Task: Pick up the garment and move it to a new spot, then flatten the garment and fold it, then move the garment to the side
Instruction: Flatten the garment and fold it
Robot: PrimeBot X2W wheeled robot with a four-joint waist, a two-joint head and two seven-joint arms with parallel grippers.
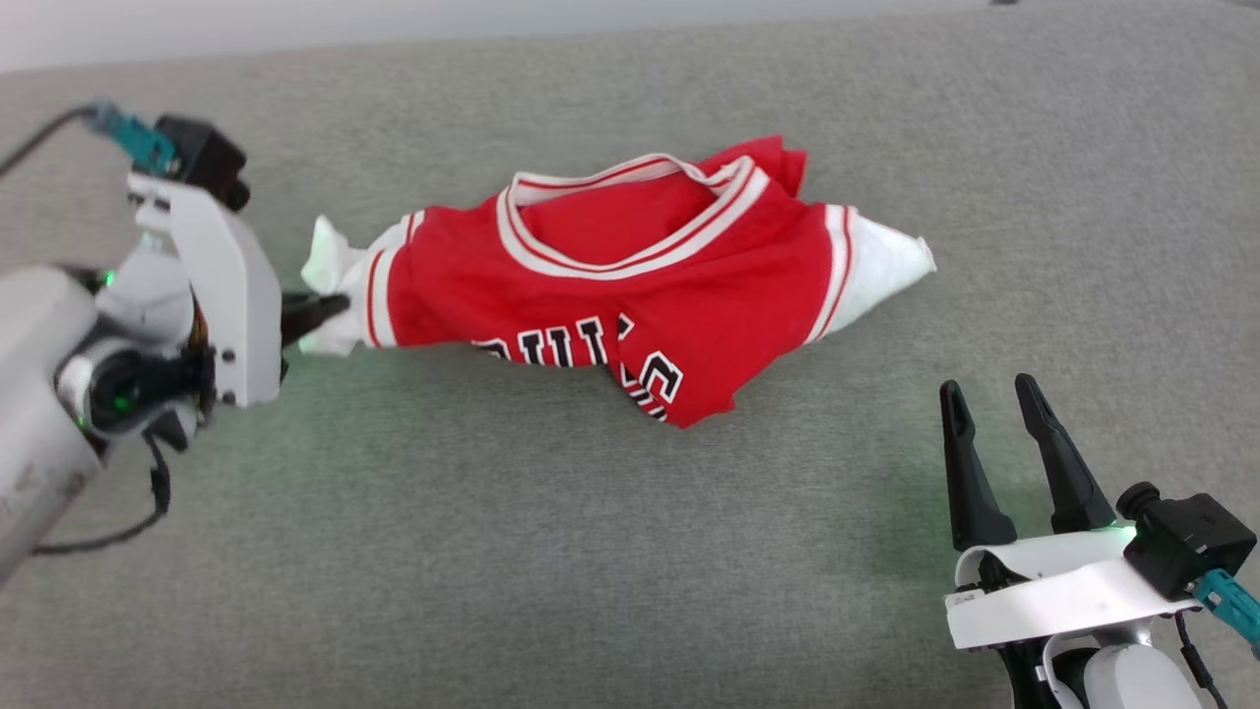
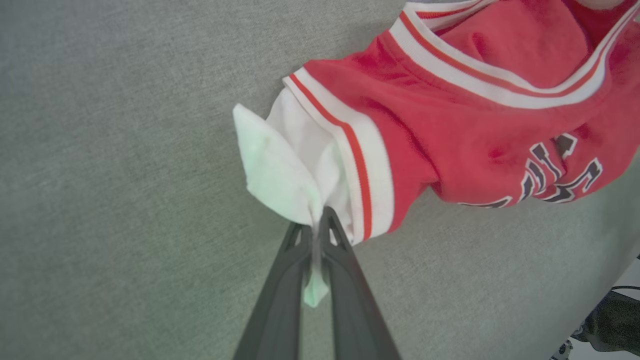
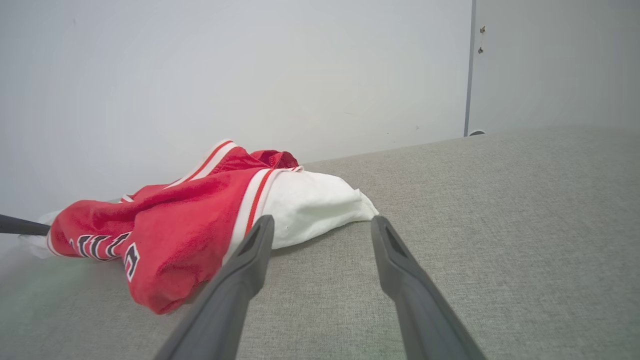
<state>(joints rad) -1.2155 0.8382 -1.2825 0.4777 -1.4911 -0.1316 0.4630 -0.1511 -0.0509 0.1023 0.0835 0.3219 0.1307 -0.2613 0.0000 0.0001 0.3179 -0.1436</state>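
**Head view.** The grey surface point(image 1: 492, 551) runs wide on every side, and its far edge meets a pale wall point(image 1: 295, 25) along the top. The garment point(image 1: 630, 286) lies bunched near the middle, collar up and lettering creased, with open cloth-free room before and behind it. The left gripper point(image 1: 330, 305) comes in from the left with its dark tips at the white sleeve point(image 1: 330, 261). The right gripper point(image 1: 987, 386) sits low right, well apart from the shirt, its fingers spread and bare.

**Left wrist view.** The left gripper point(image 2: 315, 225) has its jaws pressed together on a fold of the white sleeve point(image 2: 280, 165), and a tag of cloth pokes out between the fingers below the tips. The red body of the garment point(image 2: 450, 130) trails off to the upper right. The grey surface point(image 2: 100, 200) lies bare to the left.

**Right wrist view.** The right gripper point(image 3: 322, 222) has its jaws wide apart and grips nothing; it hangs low over the grey surface point(image 3: 500, 225). The garment point(image 3: 175, 225) is heaped ahead and to the left, its other sleeve point(image 3: 310, 210) just beyond the fingertips. A dark finger of the left gripper point(image 3: 20, 226) enters at the left edge. The wall point(image 3: 200, 75) rises behind the far edge, with a vertical seam point(image 3: 470, 70) at the right.
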